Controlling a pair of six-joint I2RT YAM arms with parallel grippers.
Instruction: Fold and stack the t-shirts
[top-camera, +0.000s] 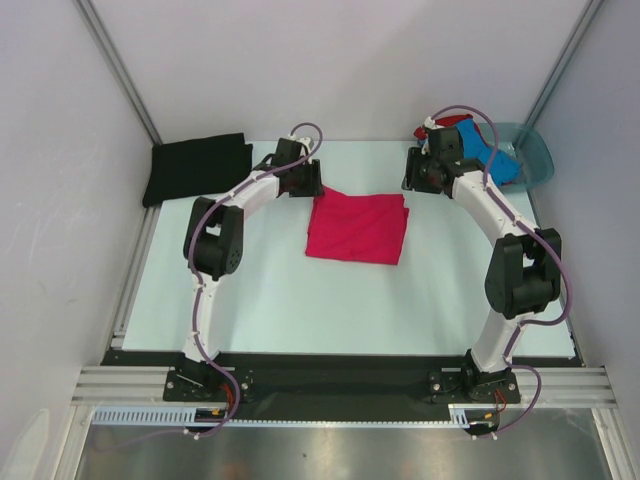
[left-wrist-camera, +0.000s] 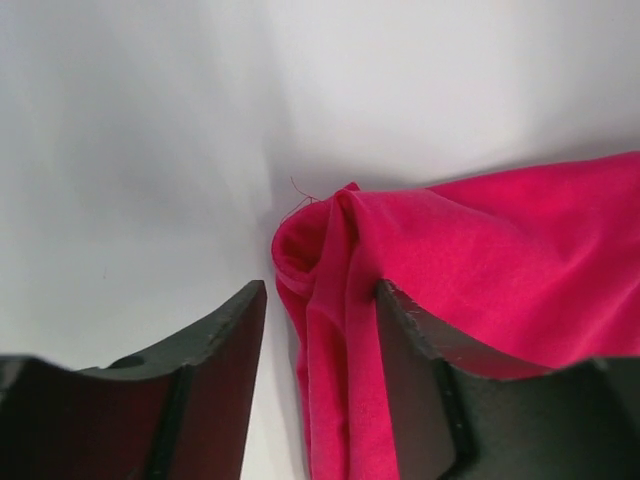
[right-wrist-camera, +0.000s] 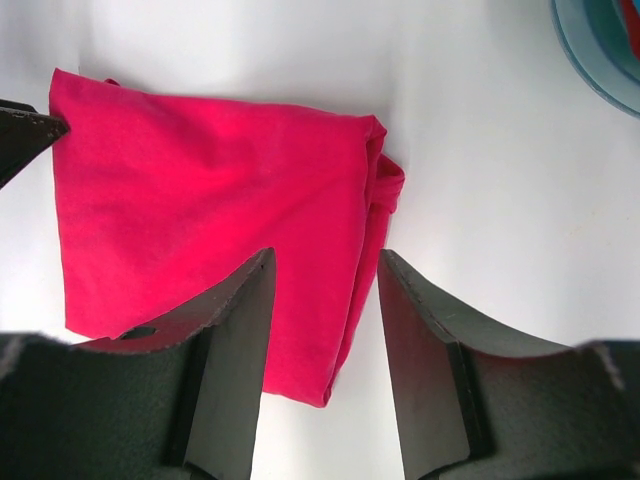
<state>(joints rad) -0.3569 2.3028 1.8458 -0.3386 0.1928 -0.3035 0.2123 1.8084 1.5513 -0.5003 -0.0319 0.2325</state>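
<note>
left gripper (left-wrist-camera: 320, 295) is part open, jaws straddling the pink shirt's (top-camera: 357, 228) bunched corner, one finger on the cloth. right gripper (right-wrist-camera: 325, 260) hangs open over the shirt's other side, holding nothing. the shirt lies folded on the table (top-camera: 270, 300). a black shirt (top-camera: 197, 167) lies far left, and a blue shirt (top-camera: 505, 165) sits in the basin (top-camera: 540, 150).

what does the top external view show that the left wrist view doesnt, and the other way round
Only the top external view: the folded black t-shirt at the far left, and the teal basin at the far right with a blue t-shirt in it.
Only the left wrist view: the left hand straddling a bunched corner of the pink t-shirt, and a loose thread there.
Both: the pink t-shirt lying on the pale table.
</note>
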